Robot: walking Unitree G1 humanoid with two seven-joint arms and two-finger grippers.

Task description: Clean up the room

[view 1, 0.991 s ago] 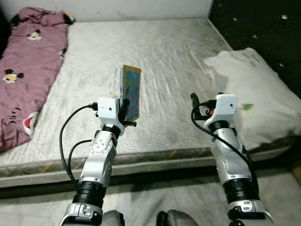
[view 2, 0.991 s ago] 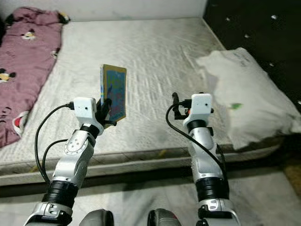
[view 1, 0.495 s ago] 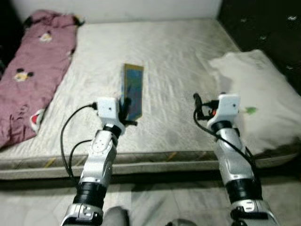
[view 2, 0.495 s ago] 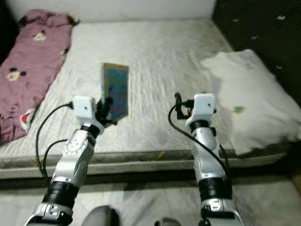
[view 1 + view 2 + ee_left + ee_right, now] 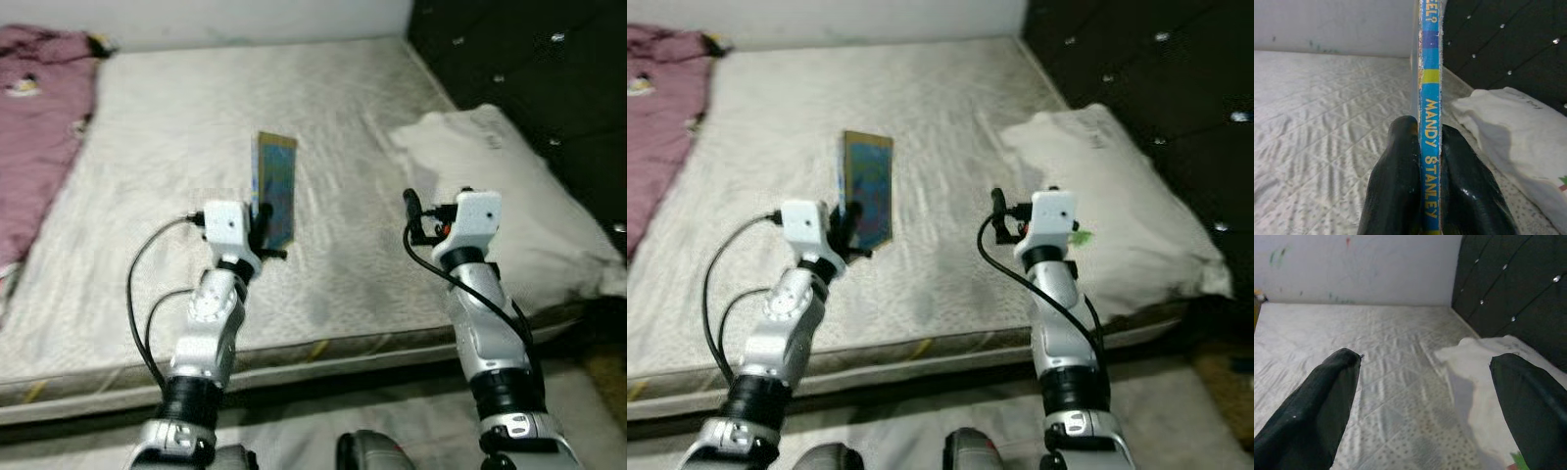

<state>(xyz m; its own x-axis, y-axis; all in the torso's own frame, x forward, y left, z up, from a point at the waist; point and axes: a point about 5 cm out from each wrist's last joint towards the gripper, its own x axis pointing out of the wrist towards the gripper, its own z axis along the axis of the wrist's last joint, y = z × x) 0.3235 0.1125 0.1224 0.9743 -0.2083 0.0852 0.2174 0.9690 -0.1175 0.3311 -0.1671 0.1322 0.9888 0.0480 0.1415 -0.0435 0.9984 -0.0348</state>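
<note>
My left gripper point(image 5: 263, 235) is shut on a thin blue children's book point(image 5: 274, 189), held upright above the near half of the bare mattress point(image 5: 196, 117). In the left wrist view the two black fingers point(image 5: 1396, 176) pinch the book's spine point(image 5: 1430, 122), lettered "MANDY STANLEY". My right gripper point(image 5: 411, 211) is raised over the mattress near the white pillow point(image 5: 500, 186). In the right wrist view its black fingers point(image 5: 1317, 401) stand wide open with nothing between them.
A maroon cartoon-print blanket point(image 5: 34, 108) lies along the mattress's far left. A dark tufted headboard point(image 5: 529, 59) runs along the right side, behind the pillow. A pale wall point(image 5: 196, 20) borders the bed's far end. Floor point(image 5: 294, 431) shows below the mattress's near edge.
The camera has swung to the right, so the blanket has slid toward the left edge and more headboard shows. Both arms hold the same pose, the book still in the left gripper.
</note>
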